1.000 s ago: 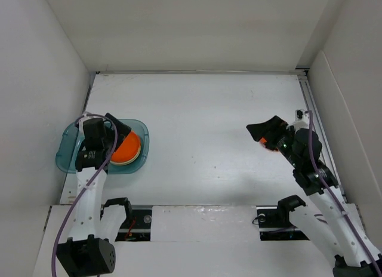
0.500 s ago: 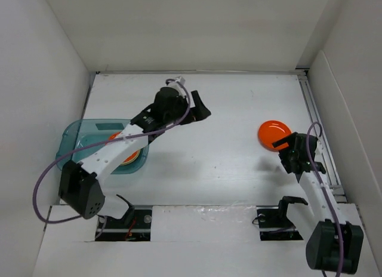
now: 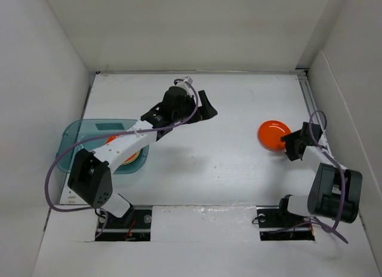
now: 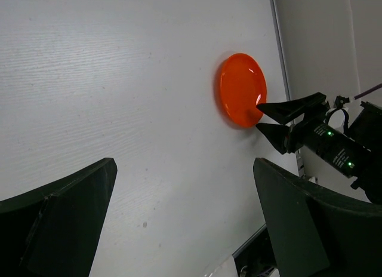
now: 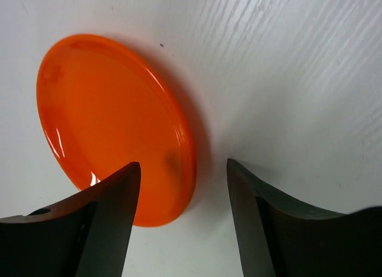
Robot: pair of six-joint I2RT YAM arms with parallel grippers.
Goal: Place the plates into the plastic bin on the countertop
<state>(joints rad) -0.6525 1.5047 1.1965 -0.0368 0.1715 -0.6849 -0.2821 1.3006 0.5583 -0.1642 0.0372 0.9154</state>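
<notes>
An orange plate (image 3: 274,135) lies on the white countertop (image 3: 227,157) at the right. My right gripper (image 3: 288,144) is open, low at the plate's near-right rim. In the right wrist view the plate (image 5: 113,128) has its rim between the jaws (image 5: 182,187), and one finger overlaps it. My left gripper (image 3: 210,108) is open and empty over the middle of the table, pointing at the plate (image 4: 242,89). The teal plastic bin (image 3: 74,137) sits at the left with a stack of plates (image 3: 132,156), orange on top, partly hidden by my left arm.
White walls close the table on the left, back and right. A metal rail (image 3: 313,119) runs along the right edge behind the right gripper. The arm bases and two black slots line the near edge.
My left arm has swung from over the bin out to the table's middle. My right arm has drawn back, and its gripper now sits low beside the orange plate lying on the table.
</notes>
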